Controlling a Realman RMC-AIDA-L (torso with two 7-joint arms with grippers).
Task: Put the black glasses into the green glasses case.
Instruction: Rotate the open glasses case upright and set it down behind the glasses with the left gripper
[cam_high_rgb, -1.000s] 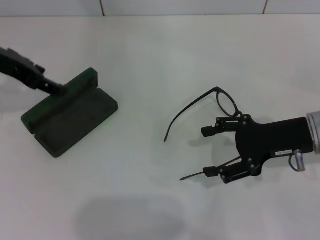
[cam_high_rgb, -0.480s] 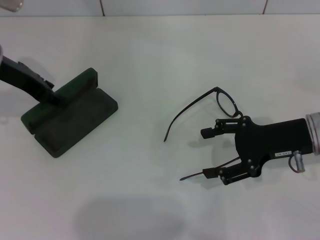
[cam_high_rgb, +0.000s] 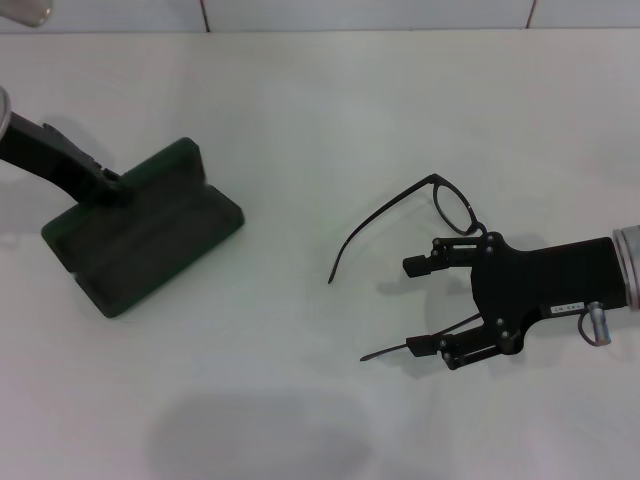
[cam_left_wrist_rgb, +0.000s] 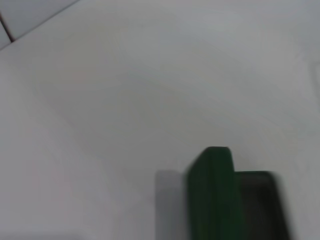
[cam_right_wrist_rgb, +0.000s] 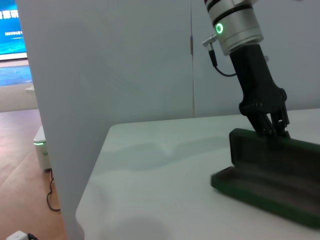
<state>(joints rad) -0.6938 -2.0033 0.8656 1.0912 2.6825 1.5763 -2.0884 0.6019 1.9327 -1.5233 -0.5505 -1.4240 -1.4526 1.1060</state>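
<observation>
The green glasses case (cam_high_rgb: 150, 240) lies open at the table's left, its dark lining facing up; the left wrist view shows its lid edge (cam_left_wrist_rgb: 212, 195). My left gripper (cam_high_rgb: 108, 186) sits at the lid's far rim, fingers pinched on it, as the right wrist view also shows for the left gripper (cam_right_wrist_rgb: 270, 125) on the case (cam_right_wrist_rgb: 270, 172). The black glasses (cam_high_rgb: 455, 208) lie unfolded on the table at right, one temple arm curving left. My right gripper (cam_high_rgb: 417, 304) is open just beside them, its near finger over the other temple arm, touching nothing.
The white table (cam_high_rgb: 300, 120) stretches between case and glasses. A wall with tile seams runs along the far edge. The table's edge and a floor drop show in the right wrist view (cam_right_wrist_rgb: 95, 190).
My left gripper moved down at the lid, and the case opened flatter and shifted slightly right. The right gripper and glasses have not moved.
</observation>
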